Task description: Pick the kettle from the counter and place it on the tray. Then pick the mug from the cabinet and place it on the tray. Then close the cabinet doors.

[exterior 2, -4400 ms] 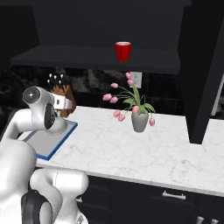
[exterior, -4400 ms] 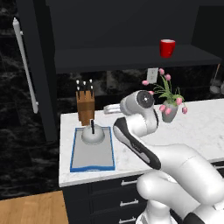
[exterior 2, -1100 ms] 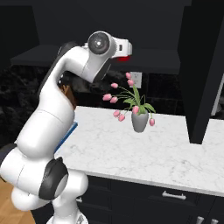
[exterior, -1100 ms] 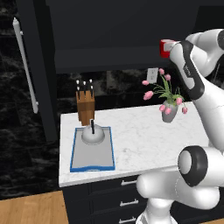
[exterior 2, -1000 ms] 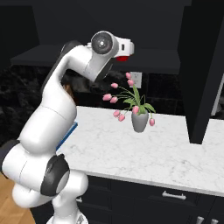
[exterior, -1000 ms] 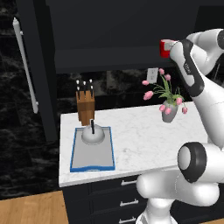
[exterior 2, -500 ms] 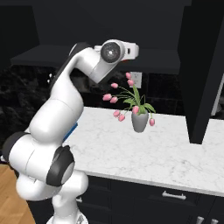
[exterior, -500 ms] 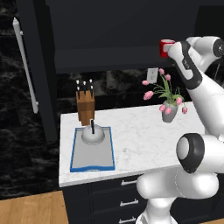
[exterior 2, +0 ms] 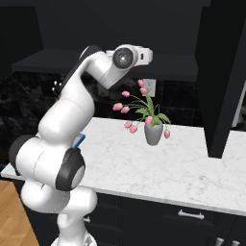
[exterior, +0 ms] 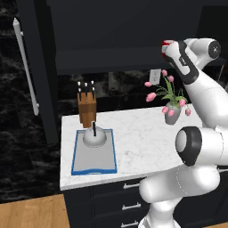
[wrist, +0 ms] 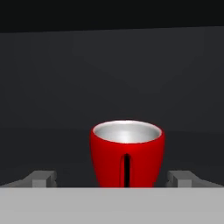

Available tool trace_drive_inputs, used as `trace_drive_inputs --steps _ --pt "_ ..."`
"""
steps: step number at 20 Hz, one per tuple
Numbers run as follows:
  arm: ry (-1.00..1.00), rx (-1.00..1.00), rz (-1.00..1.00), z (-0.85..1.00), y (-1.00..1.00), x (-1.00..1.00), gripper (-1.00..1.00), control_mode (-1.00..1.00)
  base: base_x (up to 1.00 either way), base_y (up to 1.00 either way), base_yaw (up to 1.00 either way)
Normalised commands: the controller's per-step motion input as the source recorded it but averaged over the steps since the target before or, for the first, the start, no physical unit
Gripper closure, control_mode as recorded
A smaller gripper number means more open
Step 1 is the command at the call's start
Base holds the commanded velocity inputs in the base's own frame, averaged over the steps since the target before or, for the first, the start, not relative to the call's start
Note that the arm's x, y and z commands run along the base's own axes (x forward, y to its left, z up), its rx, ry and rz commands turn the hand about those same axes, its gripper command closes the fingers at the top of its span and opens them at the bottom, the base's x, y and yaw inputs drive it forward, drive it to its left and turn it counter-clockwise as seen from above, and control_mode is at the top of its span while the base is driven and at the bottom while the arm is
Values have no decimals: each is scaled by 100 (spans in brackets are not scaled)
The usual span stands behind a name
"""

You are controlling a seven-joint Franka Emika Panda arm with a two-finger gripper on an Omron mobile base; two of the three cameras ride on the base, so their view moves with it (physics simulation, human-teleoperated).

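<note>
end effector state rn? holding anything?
End effector: open, holding nothing; fingertips stand either side of the red mug on the cabinet shelf.

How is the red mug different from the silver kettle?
The mug is bright red with a white inside and open on top; the kettle is silver-grey and domed. The mug stands up on the dark cabinet shelf, between the open end effector fingertips; the kettle sits low on the blue-rimmed tray. The mug's handle is on its side; the kettle's black one sticks up on top. Both stand upright.
</note>
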Motion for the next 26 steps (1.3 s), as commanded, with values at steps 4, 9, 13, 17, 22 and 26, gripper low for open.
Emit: trace_drive_inputs --steps 4,9,13,17,22,26 --pt "0 0 0 -8 -1 25 -100 -100 0 0 0" --pt "0 0 0 -8 -4 9 100 -100 0 0 0" --pt "0 0 0 -3 -2 0 100 -100 0 0 0" --pt "-5 0 0 0 -6 0 100 -100 0 0 0" --pt "-3 0 0 0 -1 0 100 -100 0 0 0" --pt "0 0 0 0 0 0 100 -100 0 0 0"
